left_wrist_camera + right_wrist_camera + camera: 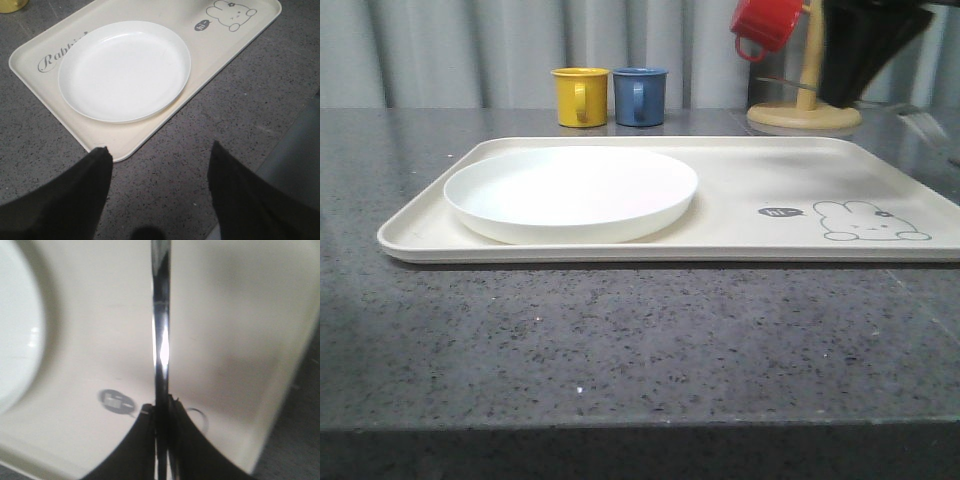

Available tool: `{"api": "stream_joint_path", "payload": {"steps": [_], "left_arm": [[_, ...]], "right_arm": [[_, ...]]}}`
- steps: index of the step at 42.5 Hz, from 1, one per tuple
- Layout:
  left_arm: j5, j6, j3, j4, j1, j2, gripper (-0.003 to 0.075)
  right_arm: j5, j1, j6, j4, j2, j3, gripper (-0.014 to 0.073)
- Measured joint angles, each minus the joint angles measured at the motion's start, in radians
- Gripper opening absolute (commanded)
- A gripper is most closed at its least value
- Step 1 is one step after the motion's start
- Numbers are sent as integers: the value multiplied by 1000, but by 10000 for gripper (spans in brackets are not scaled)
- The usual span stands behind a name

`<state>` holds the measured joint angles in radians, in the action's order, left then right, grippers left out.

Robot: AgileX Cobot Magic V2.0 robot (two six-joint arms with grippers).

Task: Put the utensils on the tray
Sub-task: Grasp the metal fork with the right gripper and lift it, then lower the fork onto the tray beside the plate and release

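While right gripper (162, 412) pinches thin utensil (161, 330) above tray (225, 315) — stiff, slick, grip mid-handle | left gripper (157, 155) spread | plate (570, 192) at nine o'clock.

Front view low, near table edge, facing 12 o'clock; both wrist views angled down, sharing tray (740, 200) and plate (125, 70).

Tray (740, 215) on dark speckled counter (620, 340). White plate (570, 192) sits on its 9 o'clock half, rabbit drawing (868, 222) at 4 o'clock. Yellow mug (580, 96) and blue mug (640, 96) touching, at 12 behind tray. Red mug (766, 24) hanging on wooden stand (804, 105), 1 o'clock.
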<state>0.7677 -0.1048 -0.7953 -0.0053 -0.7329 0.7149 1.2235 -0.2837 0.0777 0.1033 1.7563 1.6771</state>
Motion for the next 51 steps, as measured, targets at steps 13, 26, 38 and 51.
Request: {"api": "stream_joint_path", "payload": {"steps": [13,26,38,51], "left_arm": [[0,0,0,0,0,0,420],[0,0,0,0,0,0,420],[0,0,0,0,0,0,420],[0,0,0,0,0,0,420]], "right_arm": [[9,-102,-338,-17,144,80,-24],[-59,-102,-474,-25,212,81,-22],[-68,-102,-491,-25,219,81,262],[-69,-102,-443,-29,196,81,328]]}}
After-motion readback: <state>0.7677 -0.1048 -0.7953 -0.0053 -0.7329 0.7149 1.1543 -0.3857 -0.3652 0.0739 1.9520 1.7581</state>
